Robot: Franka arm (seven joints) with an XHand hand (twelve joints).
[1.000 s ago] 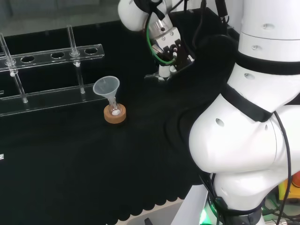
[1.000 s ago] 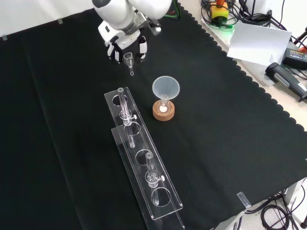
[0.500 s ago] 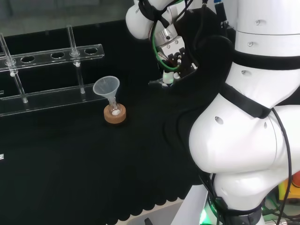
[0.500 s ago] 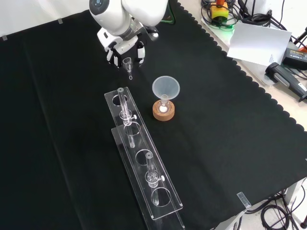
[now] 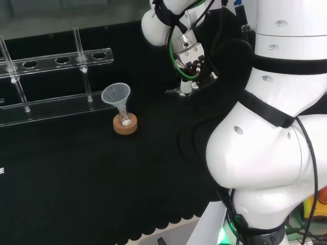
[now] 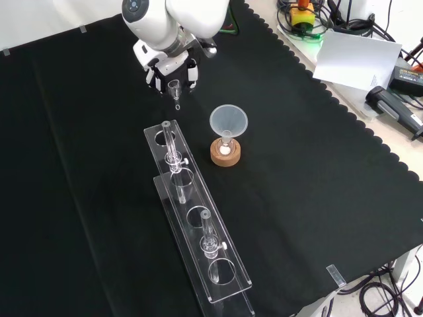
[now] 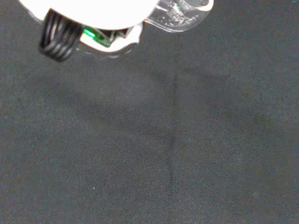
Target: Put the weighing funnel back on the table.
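cover: we see a black cloth (image 6: 317, 165) over nearly the whole worktop (image 6: 396, 155); its edge is scalloped (image 5: 163, 224)
cloth detail: the wrist view gives us plain weave with one straight crease (image 7: 174, 116)
tape: clear strips (image 6: 335, 275) hold the cloth at its edges
bare worktop: pale beige, showing at the front view's right
clutter there: a white paper sheet (image 6: 357, 59), a black handheld device (image 6: 396, 109), a yellow box with a red button (image 6: 303, 13), loose cables (image 6: 377, 290)
beyond the cloth: a grey surface (image 5: 51, 13) at the head view's top; we can't tell floor from wall
light: even and diffuse, no hard shadows on the cloth
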